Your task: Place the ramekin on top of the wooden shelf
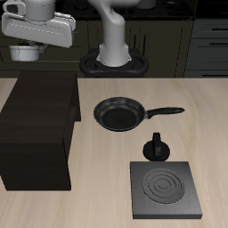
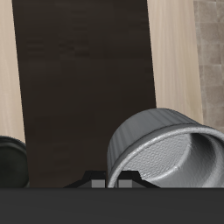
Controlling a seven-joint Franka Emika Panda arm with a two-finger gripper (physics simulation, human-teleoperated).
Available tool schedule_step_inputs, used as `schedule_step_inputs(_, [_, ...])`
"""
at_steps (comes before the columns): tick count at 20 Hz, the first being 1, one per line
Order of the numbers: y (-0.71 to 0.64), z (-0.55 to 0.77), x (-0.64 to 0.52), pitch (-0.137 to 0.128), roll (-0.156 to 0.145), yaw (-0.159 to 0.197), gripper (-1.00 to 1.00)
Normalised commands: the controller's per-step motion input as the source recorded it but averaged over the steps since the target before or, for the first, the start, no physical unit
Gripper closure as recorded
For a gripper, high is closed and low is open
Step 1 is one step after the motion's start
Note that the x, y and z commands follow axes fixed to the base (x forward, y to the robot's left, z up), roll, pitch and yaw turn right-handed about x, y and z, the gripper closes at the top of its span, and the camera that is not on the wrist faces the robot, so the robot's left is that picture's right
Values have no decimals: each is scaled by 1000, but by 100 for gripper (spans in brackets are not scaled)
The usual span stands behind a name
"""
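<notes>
The ramekin (image 1: 24,52) is a small grey ribbed bowl held in my gripper (image 1: 27,46), high above the back end of the wooden shelf (image 1: 40,125). The shelf is a large, nearly black cabinet with a flat top. In the wrist view the ramekin (image 2: 166,149) hangs tilted, its pale inside showing, with my gripper (image 2: 111,178) shut on its rim. The shelf's dark top (image 2: 87,79) lies well below it. The ramekin touches nothing but the gripper.
A black long-handled frying pan (image 1: 120,114) lies mid-table beside the shelf. A small black knobbed pot (image 1: 157,147) stands nearer the front, and in front of it a square black stove plate (image 1: 166,189). The robot's base (image 1: 116,61) is at the back.
</notes>
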Motion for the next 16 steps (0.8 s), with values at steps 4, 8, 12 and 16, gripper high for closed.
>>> schedule_step_inputs(4, [94,-141,296,38,-17,-8,100])
schedule_step_inputs(8, [311,-256,52,41,50,30,100])
schedule_step_inputs(12, [163,-229,68,51,16,12,100])
schedule_step_inputs(16, [117,-256,-38,7,-55,53,-100])
